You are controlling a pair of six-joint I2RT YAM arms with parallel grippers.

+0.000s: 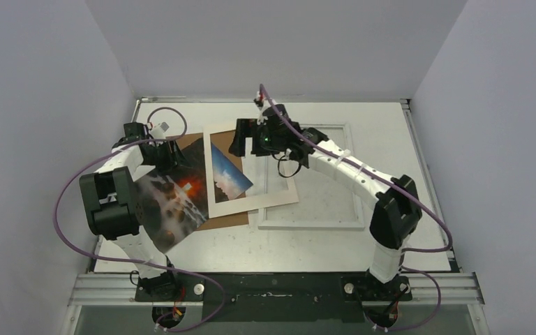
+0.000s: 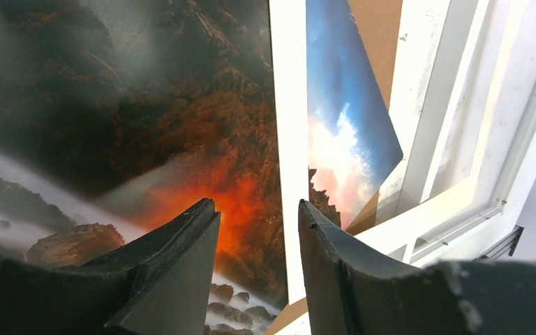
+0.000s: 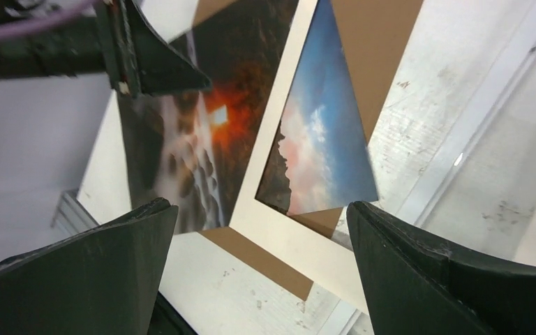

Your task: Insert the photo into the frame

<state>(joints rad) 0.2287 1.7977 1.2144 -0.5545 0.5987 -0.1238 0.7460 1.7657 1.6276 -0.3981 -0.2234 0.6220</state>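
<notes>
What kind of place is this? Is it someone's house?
Not a house, most likely a robot test booth in a lab. Plain grey walls box in a white table, and a left arm and a right arm are mounted on a metal rail at its edge.

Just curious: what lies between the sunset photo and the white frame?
The cream mat, overlapping both the photo and the frame; the top view shows it best.
</notes>
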